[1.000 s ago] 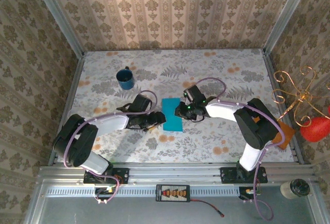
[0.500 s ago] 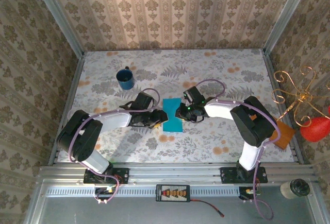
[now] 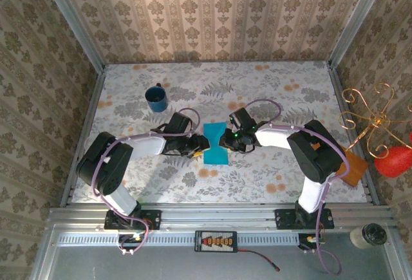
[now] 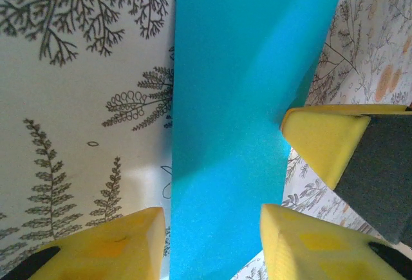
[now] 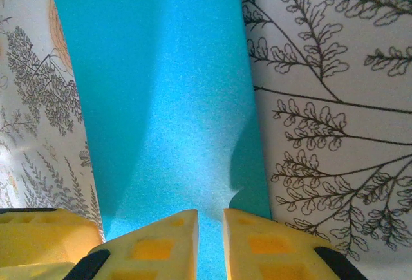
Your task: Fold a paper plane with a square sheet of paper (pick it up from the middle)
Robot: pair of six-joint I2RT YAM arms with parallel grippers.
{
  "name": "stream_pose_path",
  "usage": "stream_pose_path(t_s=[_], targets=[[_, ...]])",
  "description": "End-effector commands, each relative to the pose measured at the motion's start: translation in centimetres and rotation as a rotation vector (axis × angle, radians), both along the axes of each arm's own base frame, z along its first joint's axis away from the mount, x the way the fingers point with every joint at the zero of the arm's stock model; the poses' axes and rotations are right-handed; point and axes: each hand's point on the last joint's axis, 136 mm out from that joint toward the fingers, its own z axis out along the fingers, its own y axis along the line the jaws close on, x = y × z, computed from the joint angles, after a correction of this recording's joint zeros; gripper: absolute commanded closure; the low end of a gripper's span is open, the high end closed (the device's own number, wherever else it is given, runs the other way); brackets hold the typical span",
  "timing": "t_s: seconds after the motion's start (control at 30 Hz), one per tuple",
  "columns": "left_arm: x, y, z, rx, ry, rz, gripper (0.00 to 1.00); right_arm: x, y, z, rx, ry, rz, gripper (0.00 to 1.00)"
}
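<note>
The square sheet of paper [image 3: 215, 143] lies on the flowered table as a narrow turquoise rectangle; a paper plane is out of view. My left gripper [image 3: 197, 147] is low at the sheet's left edge. In the left wrist view its yellow fingers [image 4: 122, 244] stand apart on either side of the turquoise strip [image 4: 238, 100]. My right gripper [image 3: 226, 140] is at the right edge. In the right wrist view it [image 5: 210, 241] is almost closed, its fingers slightly apart over the paper [image 5: 161, 87].
A dark blue mug [image 3: 156, 98] stands at the back left. An orange-brown board [image 3: 355, 168] lies at the table's right edge, beside a gold wire stand [image 3: 368, 120] and a red object [image 3: 394, 161]. Patterned walls close in three sides.
My left gripper has slid right up to the paper's left edge and its fingers have come closer together. The right gripper and the paper have barely moved.
</note>
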Motion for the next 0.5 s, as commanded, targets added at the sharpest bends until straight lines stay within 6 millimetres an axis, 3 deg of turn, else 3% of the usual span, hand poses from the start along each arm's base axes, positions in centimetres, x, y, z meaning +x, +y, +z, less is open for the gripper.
stream_pose_path(t_s=[0.0,0.47], targets=[[0.1,0.3,-0.2,0.023,0.008,-0.01,0.57,-0.6,-0.6,-1.4,-0.013,0.041,-0.013,0.81],[-0.1,-0.9,-0.7,-0.013,0.032,-0.053,0.61,-0.8,-0.7,-2.2,-0.022,0.059,-0.017,0.81]])
